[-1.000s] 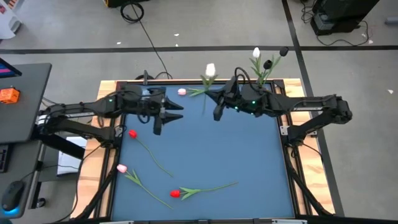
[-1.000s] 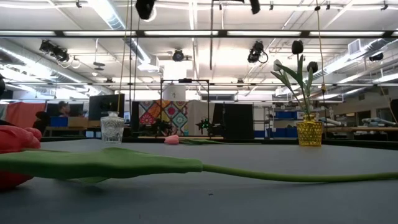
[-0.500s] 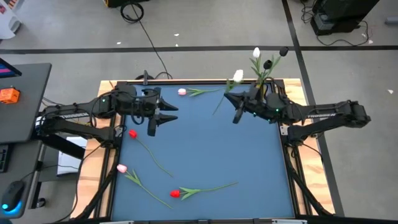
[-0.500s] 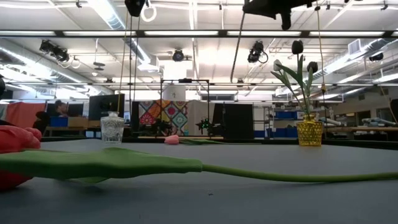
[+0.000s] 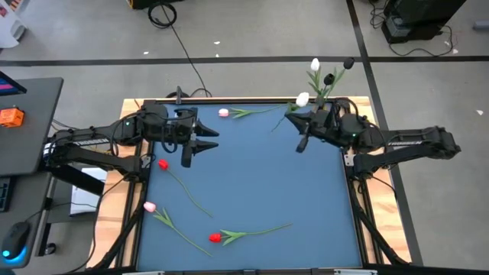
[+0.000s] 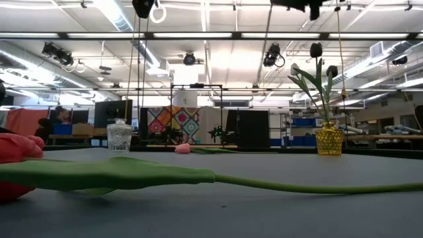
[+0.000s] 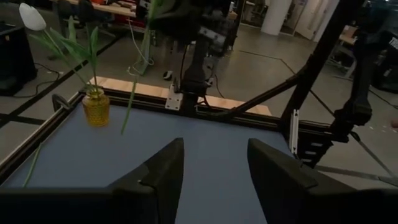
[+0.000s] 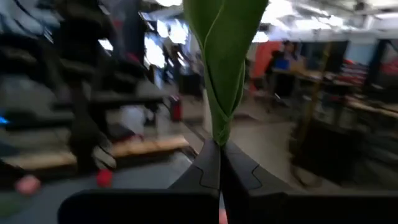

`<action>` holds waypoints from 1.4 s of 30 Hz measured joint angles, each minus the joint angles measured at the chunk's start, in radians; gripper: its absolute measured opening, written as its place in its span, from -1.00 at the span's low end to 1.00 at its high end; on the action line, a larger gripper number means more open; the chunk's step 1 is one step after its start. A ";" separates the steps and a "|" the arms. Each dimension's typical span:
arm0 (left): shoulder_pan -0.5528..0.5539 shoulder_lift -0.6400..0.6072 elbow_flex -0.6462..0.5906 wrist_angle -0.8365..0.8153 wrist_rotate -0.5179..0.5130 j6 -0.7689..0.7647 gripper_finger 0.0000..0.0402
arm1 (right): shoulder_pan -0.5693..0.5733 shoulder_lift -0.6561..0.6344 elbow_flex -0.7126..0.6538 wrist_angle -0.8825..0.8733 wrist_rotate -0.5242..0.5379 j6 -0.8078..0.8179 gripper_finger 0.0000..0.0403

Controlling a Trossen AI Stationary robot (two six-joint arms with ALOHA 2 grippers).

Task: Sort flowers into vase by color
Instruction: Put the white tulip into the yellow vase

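1. White-headed artificial tulip with a green stem hangs at 1 o'clock over the blue tabletop, beside the yellow textured vase.
2. Right claw is clamped on its stem.
3. Left claw, fingers apart, hovers at 10 o'clock.
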 joint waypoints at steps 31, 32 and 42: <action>0.000 0.001 0.000 -0.001 0.000 -0.001 -0.09 | -0.403 -0.184 -0.146 -0.308 0.419 0.234 -0.97; 0.000 0.001 0.000 -0.001 0.000 -0.001 -0.09 | -0.412 -0.192 -0.146 -0.308 0.407 0.221 -0.97; 0.000 0.001 0.000 -0.001 0.000 -0.001 -0.09 | -0.584 -0.245 -0.134 -0.275 0.304 0.060 -0.97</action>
